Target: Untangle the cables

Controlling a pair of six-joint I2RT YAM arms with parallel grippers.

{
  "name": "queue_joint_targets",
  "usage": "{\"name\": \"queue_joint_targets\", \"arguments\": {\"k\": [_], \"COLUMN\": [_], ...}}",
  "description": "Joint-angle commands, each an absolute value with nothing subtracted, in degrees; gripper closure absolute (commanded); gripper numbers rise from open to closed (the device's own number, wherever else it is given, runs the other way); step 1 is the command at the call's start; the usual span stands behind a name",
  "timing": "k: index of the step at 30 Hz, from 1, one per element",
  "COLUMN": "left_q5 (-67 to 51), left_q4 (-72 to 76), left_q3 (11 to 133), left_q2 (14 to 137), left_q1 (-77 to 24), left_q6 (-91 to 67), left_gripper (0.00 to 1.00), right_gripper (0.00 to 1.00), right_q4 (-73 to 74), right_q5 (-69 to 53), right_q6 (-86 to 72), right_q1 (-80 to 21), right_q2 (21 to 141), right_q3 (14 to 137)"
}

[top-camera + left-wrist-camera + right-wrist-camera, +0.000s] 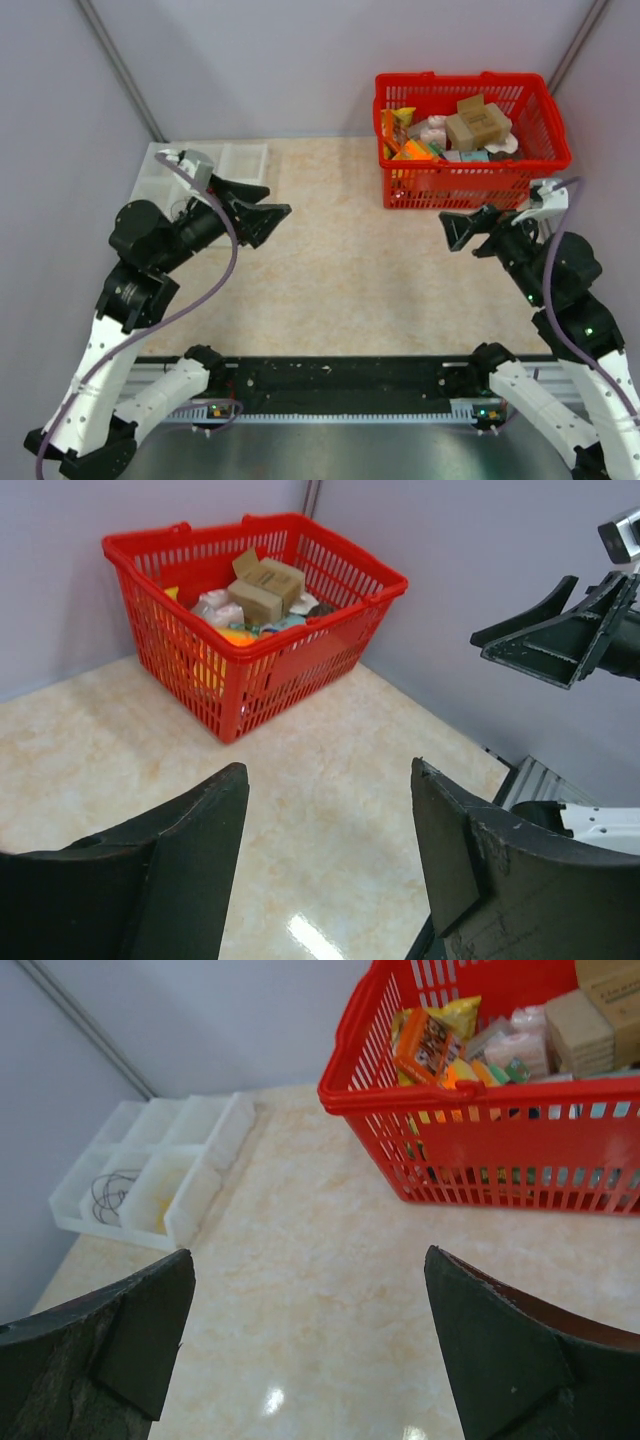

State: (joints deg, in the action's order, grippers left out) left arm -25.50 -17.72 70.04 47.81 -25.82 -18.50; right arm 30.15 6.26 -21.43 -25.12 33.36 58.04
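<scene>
A thin dark wire (108, 1192) lies coiled in one compartment of a white divided tray (205, 1182) at the far left of the right wrist view. A yellowish strand (158, 1198) shows faintly in the compartment beside it. No tangle shows on the tabletop. In the top view my left arm covers part of that tray (240, 158), and only a bit of the wire can be made out there. My left gripper (278, 200) (329, 768) is open and empty above the table, beside the tray. My right gripper (458, 234) (309, 1253) is open and empty in front of the basket, and it also shows in the left wrist view (478, 645).
A red plastic basket (460, 187) (270, 680) (500, 1170) full of boxes and packets stands at the back right. Grey walls close in the table at the back and on both sides. The marble-patterned tabletop (350, 270) lies between the two grippers.
</scene>
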Motion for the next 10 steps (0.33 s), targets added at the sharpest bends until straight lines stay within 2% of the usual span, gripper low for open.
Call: {"name": "queue_joint_targets", "arguments": {"k": [1,10], "left_q5": [-22.86,-21.45], "left_q4": [-13.89,-11.95], "left_q3": [70.84,69.78], "left_q2": [44.74,44.21], "left_q1": [-26.02,-26.02], "left_q6": [-16.53,-17.49], "left_gripper": [0.29,0.28], "right_gripper": [0.04,0.01], "right_q4": [29.71,27.43], "right_q5": [4.4,0.35], "right_q6": [-19.52,-17.14], "right_q1": [-25.4,-25.49], "right_q2": [32.43,31.47], "right_q3": [63.45,63.99]}}
